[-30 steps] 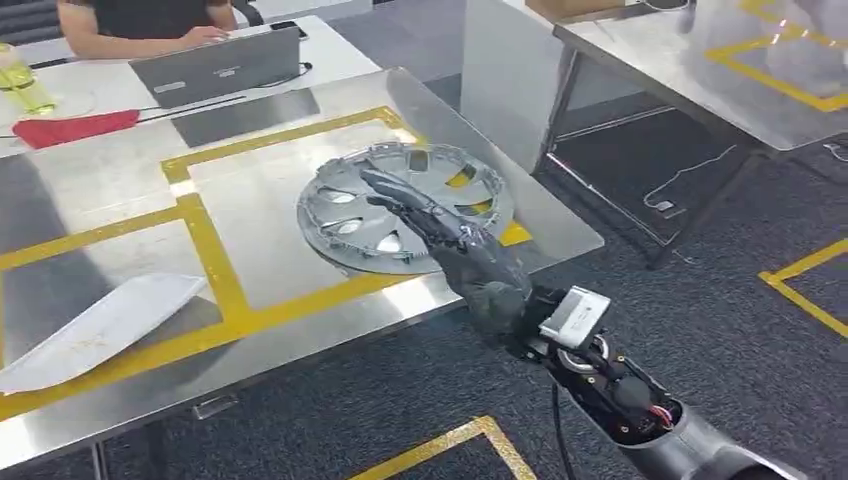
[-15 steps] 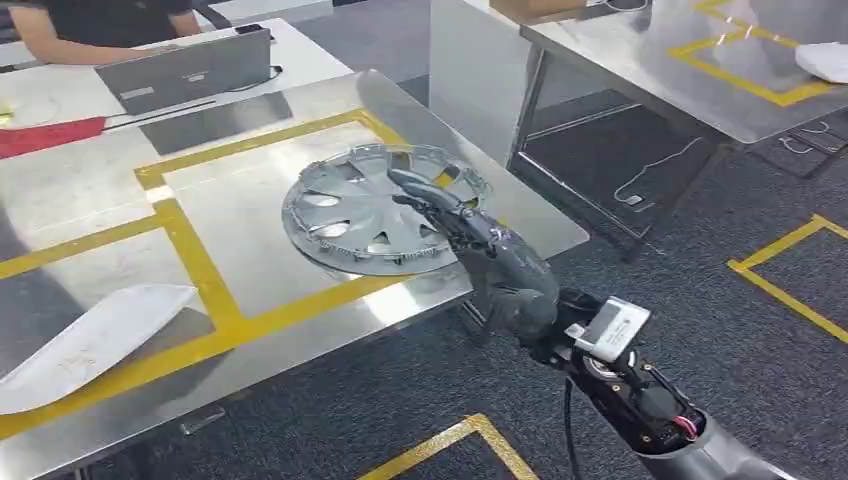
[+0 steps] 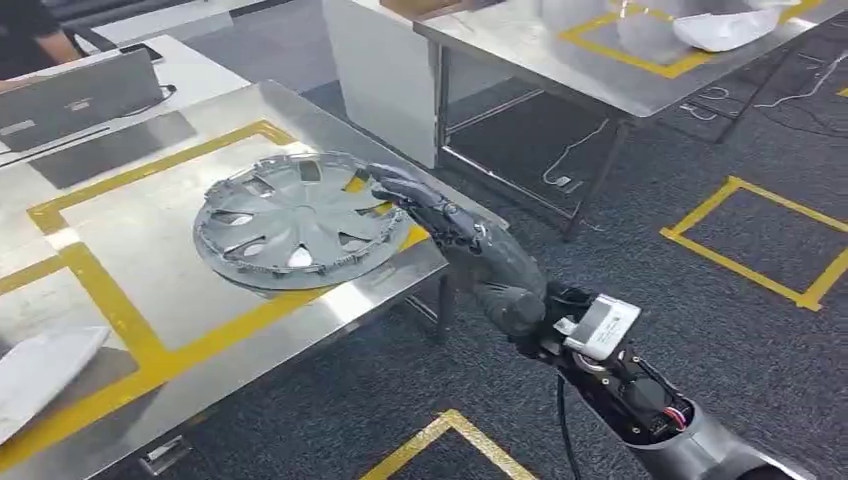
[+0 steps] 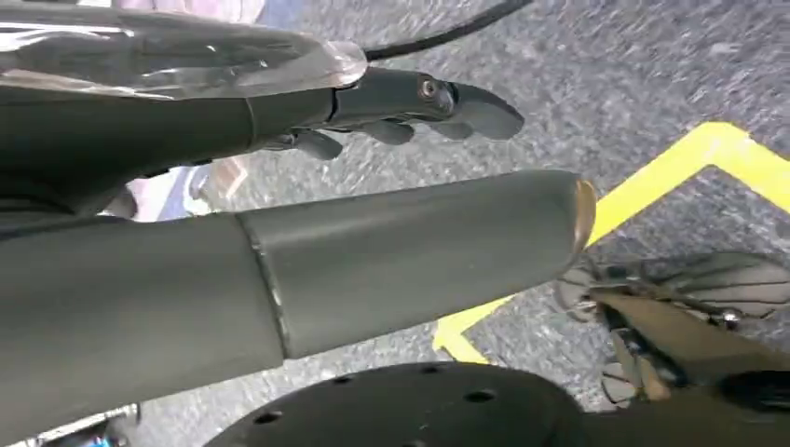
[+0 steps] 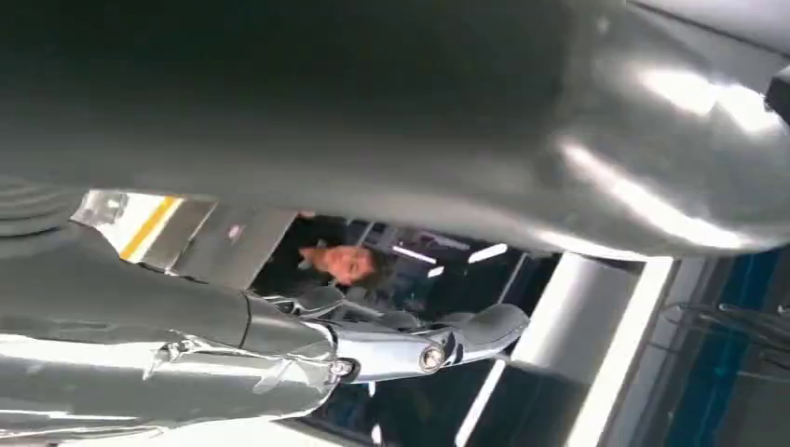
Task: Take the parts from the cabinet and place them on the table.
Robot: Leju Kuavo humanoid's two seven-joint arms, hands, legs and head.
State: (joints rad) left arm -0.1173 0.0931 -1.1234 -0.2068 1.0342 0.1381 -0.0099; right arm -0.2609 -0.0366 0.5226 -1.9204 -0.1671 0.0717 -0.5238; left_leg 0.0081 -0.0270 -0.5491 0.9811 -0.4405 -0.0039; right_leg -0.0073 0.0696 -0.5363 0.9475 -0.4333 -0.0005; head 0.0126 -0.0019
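Note:
A silver hubcap [image 3: 290, 215] lies flat on the steel table [image 3: 130, 260], inside a yellow-taped square near the table's right corner. My right hand [image 3: 470, 250] stretches out over the table edge with straight, spread fingers, its fingertips [image 3: 385, 180] above the hubcap's right rim. It holds nothing, and I cannot tell whether it touches the rim. In the right wrist view the right hand [image 5: 279, 345] shows extended fingers with the table beyond. My left hand [image 4: 186, 140] hangs over the carpet, fingers apart and with nothing in it.
A white curved part [image 3: 40, 375] lies at the table's near left. A laptop [image 3: 75, 95] and a seated person [image 3: 30, 30] are at the far left. A second steel table [image 3: 560, 50] at the back right carries a white part [image 3: 725, 28]. Yellow tape [image 3: 740, 240] marks the carpet.
The camera has swung right, so the whole scene slid left. Relative to the hubcap, my right hand has drawn back from its centre to its right rim.

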